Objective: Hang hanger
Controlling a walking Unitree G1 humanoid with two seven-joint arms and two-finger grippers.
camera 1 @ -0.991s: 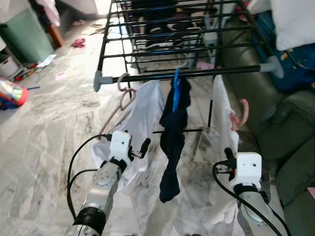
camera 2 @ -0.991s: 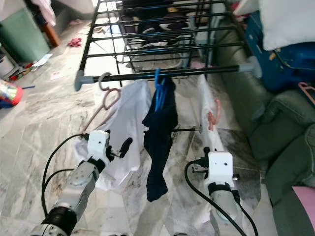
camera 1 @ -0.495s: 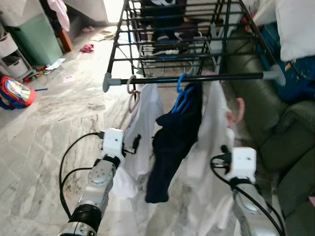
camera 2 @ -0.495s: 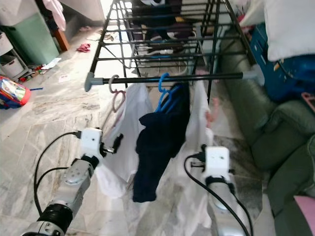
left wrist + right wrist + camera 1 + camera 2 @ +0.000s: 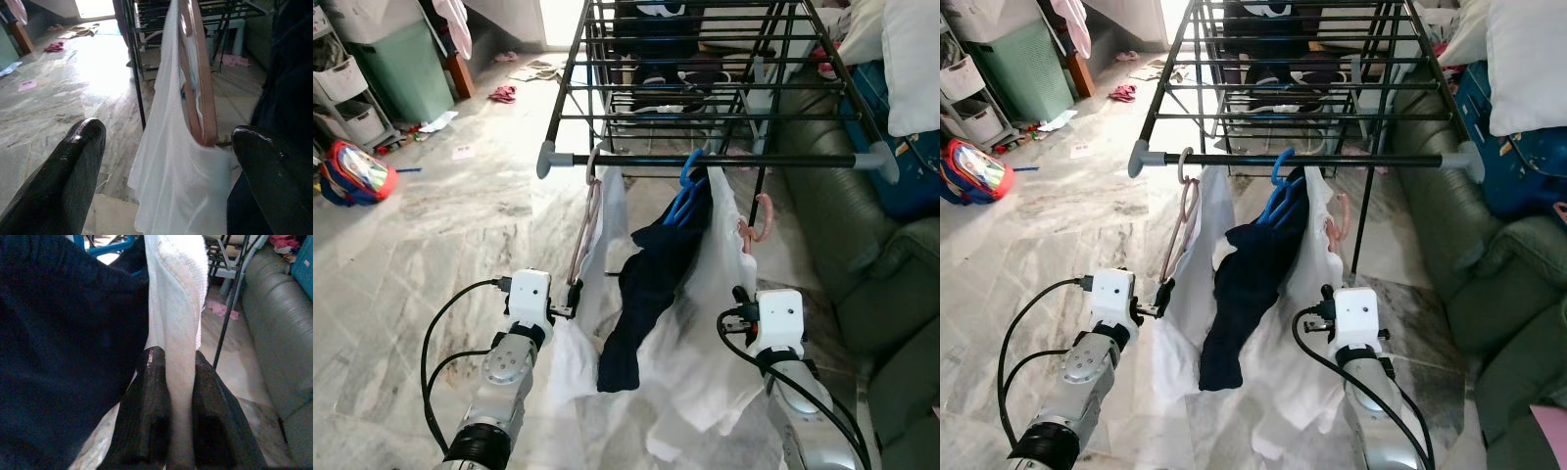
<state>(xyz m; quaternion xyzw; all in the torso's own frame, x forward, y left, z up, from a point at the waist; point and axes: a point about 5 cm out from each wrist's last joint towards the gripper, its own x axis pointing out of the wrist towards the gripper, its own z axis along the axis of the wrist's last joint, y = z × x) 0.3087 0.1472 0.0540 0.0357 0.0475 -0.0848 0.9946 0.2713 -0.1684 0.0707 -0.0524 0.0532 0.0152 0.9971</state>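
**Q:** Driving this one remotely? Where's the hanger at, and how's it going to handle?

**A:** Yep, I'm on the sticks. The pink hanger (image 5: pixel 755 217) carrying the white garment (image 5: pixel 720 323) sits around 1 o'clock from my right hand (image 5: pixel 172 382), just under the drying rack's front rail (image 5: pixel 724 160). From the head camera I can see its hook isn't over the rail yet. My guess on handling: the hanger is light and stiff, the cloth is soft and floppy, so the whole thing swings if I tug low. I'd rather hold up near the hook or shoulder than down on the fabric.

**Q:** What are the hands doing?

**A:** Right hand is clamped on a fold of that white garment; in the wrist view both fingers (image 5: pixel 149 401) press the cloth between them. Left hand (image 5: pixel 161 161) is spread wide with nothing in it, fingers either side of the other white shirt (image 5: pixel 597 255) on its brown hanger (image 5: pixel 198 93), not touching as far as I can see. That one is hooked at the rail's left end. A dark garment (image 5: pixel 651 284) on a blue hanger (image 5: pixel 688 181) hangs between the two.
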